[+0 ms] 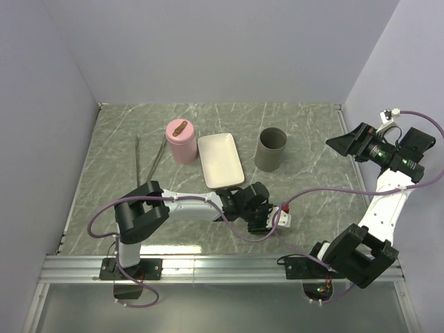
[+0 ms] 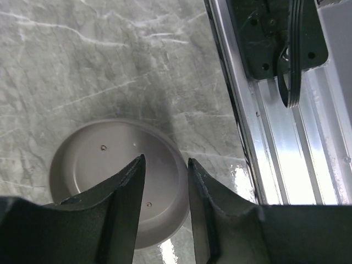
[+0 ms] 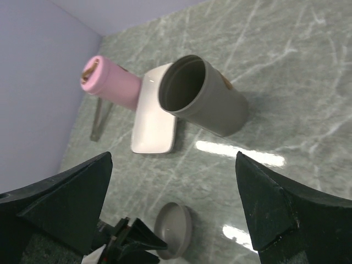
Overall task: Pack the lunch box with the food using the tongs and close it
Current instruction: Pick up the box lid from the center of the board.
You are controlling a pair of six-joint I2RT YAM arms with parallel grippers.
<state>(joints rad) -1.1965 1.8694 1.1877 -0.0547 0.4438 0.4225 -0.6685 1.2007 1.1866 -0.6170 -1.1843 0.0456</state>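
Note:
A grey round lid [image 2: 93, 159] lies on the table near the front rail. My left gripper [image 2: 166, 159] hovers over its rim with the jaws narrowed but apart, one finger over the lid's inside and one outside it. The right wrist view shows that gripper [image 3: 129, 242] at the lid's [image 3: 175, 225] edge. The open grey cylindrical lunch box [image 1: 270, 148] stands at mid-table. A reddish-brown handle sits on top of a pink container [image 1: 182, 142]. The tongs [image 1: 142, 158] lie at the left. My right gripper [image 1: 340, 143] hangs high at the right, wide open and empty.
A white rectangular tray [image 1: 220, 161] sits between the pink container and the grey lunch box. The aluminium rail [image 2: 286, 165] runs close to the lid on the near side. Walls close in the table at left, back and right.

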